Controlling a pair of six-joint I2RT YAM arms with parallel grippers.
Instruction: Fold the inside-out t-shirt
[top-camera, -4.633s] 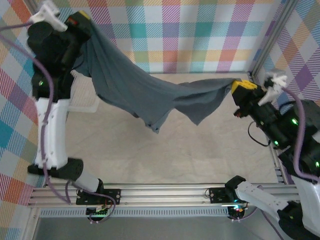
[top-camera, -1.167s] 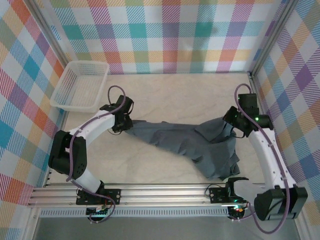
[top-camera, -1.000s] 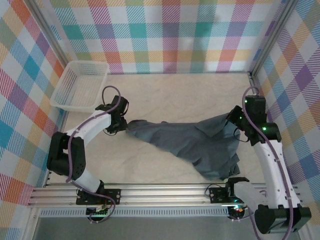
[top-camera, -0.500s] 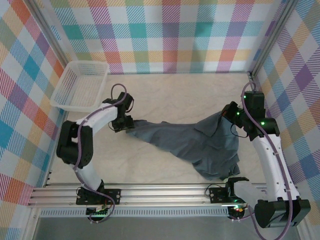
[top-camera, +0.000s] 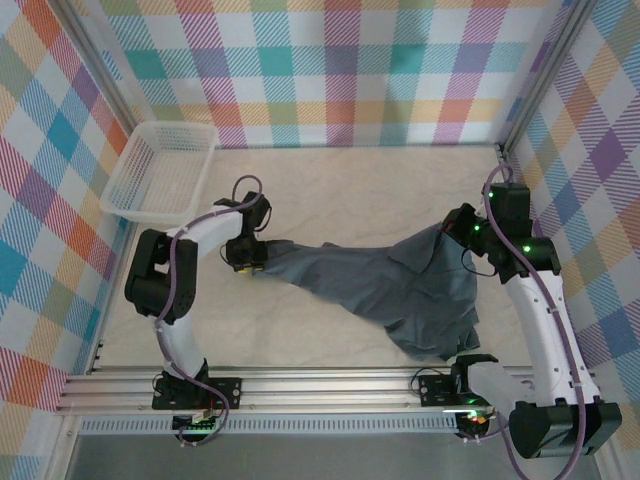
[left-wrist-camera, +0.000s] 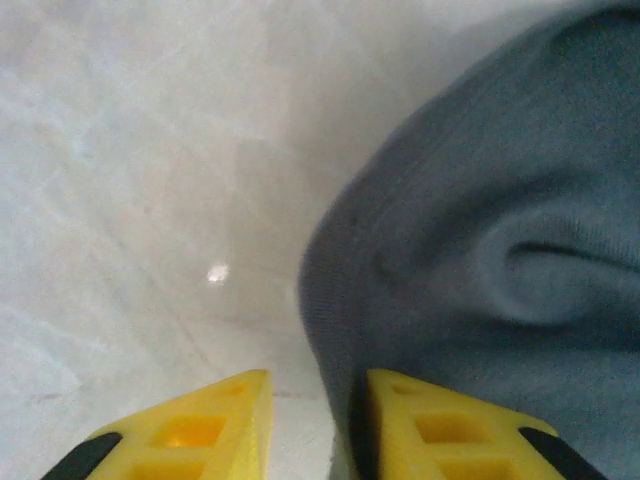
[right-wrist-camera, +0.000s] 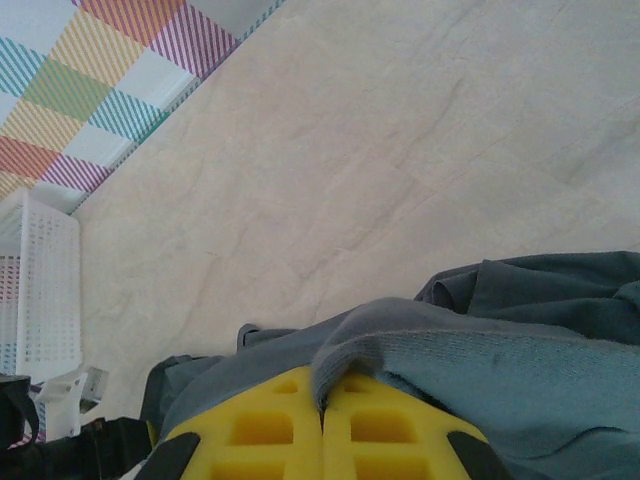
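Note:
The inside-out t-shirt (top-camera: 380, 280), dark slate grey, lies stretched across the table and is bunched in a heap at the near right. My left gripper (top-camera: 246, 262) is down at the shirt's left end. In the left wrist view its yellow fingers (left-wrist-camera: 200, 430) stand apart, and the t-shirt's hem (left-wrist-camera: 330, 300) runs into the gap of the left gripper (left-wrist-camera: 315, 380) beside the right finger. My right gripper (top-camera: 462, 226) holds the shirt's right end well above the table. In the right wrist view the right gripper (right-wrist-camera: 322, 385) is shut on a fold of the t-shirt (right-wrist-camera: 520, 370).
A white mesh basket (top-camera: 170, 127) stands at the far left corner; the basket (right-wrist-camera: 40, 280) also shows at the left edge of the right wrist view. Plaid walls close in the back and both sides. Bare table (top-camera: 340, 190) lies behind the shirt.
Earlier the shirt hung in the air between both raised grippers; it now lies on the table. Over the last few seconds the left gripper let go, opened wider, then narrowed beside the hem. The right gripper is lower than it was earlier.

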